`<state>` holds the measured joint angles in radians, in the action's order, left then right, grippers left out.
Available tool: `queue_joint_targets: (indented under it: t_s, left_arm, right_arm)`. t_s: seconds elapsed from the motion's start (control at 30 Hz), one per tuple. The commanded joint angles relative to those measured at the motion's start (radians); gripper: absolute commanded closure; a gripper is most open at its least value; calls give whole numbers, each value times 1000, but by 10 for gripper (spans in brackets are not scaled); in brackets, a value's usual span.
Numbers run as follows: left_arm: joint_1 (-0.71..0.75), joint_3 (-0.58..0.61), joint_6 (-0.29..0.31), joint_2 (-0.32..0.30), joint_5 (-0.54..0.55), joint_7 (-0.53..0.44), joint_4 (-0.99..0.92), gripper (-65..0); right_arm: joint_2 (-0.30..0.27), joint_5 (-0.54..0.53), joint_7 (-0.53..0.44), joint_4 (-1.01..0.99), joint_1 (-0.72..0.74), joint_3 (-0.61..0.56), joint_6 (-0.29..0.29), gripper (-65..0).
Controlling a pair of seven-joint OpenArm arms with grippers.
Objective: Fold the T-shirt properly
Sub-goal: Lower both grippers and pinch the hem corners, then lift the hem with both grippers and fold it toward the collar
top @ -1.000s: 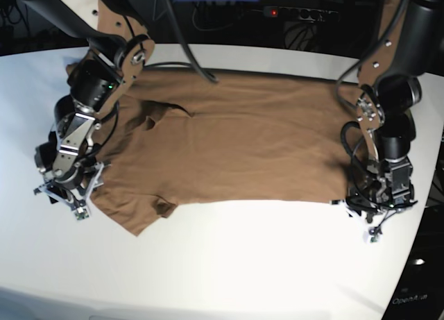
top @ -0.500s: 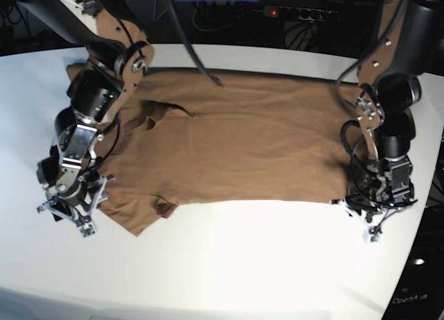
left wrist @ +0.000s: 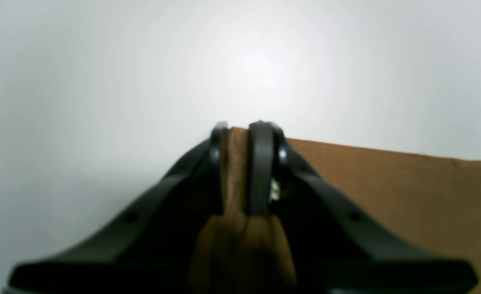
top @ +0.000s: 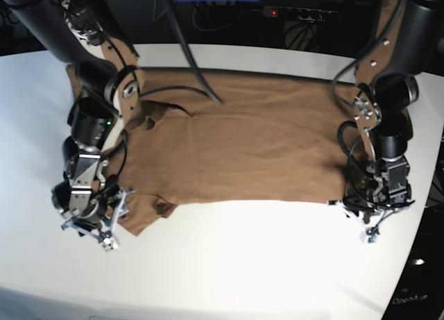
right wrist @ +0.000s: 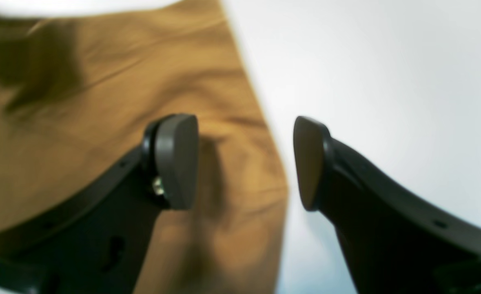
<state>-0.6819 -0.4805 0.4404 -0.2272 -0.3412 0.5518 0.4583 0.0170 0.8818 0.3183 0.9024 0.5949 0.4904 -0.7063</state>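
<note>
the plain tan-brown cotton t-shirt lies spread, unfolded, on the white surface, its hem corner clenched in the left gripper fingers while the right gripper fingers gape released over its sleeve edge.

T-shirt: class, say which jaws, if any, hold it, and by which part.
The left gripper pinches the T-shirt at its hem corner. The right gripper stands open over a sleeve edge, holding nothing.

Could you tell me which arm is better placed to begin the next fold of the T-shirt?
Left, probably: the left gripper is shut on the T-shirt corner, while the right gripper hangs open over the sleeve edge.
</note>
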Motion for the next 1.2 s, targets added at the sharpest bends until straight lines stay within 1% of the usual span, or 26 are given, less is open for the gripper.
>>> queue_joint_targets:
  t_s: [0.0,0.2,0.33,0.43,0.57,0.67,0.9,1.17]
  left_arm:
    - [-2,4,7,7,-16,55,-6,-83]
    - [-2,4,7,7,-16,55,-6,-83]
    - [-2,3,5,7,-16,55,-10,-83]
    - [-2,3,5,10,-16,55,-10,-83]
    - [-2,4,5,25,-22,55,-3,-83]
    - [-2,4,4,27,-19,55,-3,-83]
    - [0,4,4,28,-16,52,-13,-83]
    - [18,3,4,28,-16,53,-3,-83]
  right_arm:
    - [-18,-16,-14,7,46,-3,8,-369]
    - [-45,-25,-15,-1,75,-2,8,-369]
    - [-55,-66,-15,-30,75,-2,8,-369]
    - [-91,-118,-23,-121,92,-8,8,-369]
    - [-137,-134,-112,-257,110,-3,8,-369]
    - [-154,-134,-155,-322,118,-3,8,-369]
    - [-162,-134,-212,-391,119,-2,8,-369]
    - [-160,-134,-215,-392,119,-2,8,-358]
